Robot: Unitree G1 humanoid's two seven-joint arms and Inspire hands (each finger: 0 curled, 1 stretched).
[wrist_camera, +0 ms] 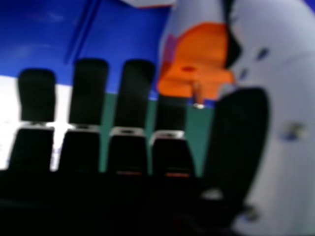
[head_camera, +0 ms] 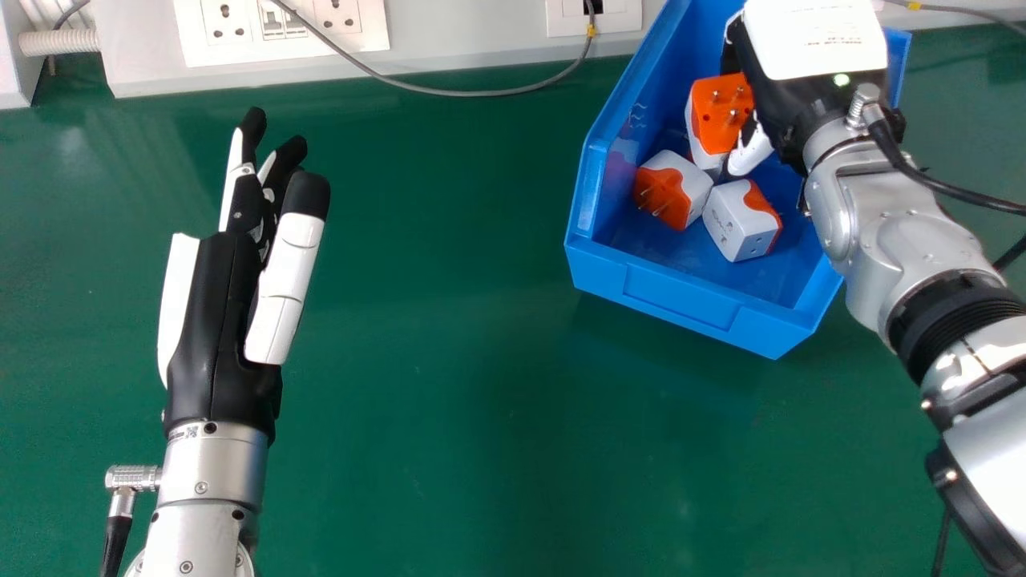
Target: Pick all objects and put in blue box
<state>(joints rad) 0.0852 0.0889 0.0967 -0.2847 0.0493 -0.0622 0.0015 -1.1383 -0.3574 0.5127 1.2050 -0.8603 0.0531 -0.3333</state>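
Note:
My right hand [head_camera: 749,148] is inside the blue box [head_camera: 681,300], palm side partly hidden by its own back. Beside its thumb is an orange and white adapter [head_camera: 721,108], pins upward. Two similar adapters lie nearer on the box floor, one orange and white [head_camera: 672,190], one mostly white [head_camera: 739,220]. In the right hand view, the hand's [wrist_camera: 88,98] fingers are partly curled, and an orange adapter part [wrist_camera: 197,61] covers one fingertip, close to the thumb; whether they touch I cannot tell. My left hand [head_camera: 220,296] stays open over the table at the left.
The green table [head_camera: 449,361] stretches between the left hand and the box. Along the back stands a white panel with sockets [head_camera: 280,24]. A grey cable [head_camera: 481,92] loops in front of it, and another black cable [head_camera: 962,192] runs along the right arm.

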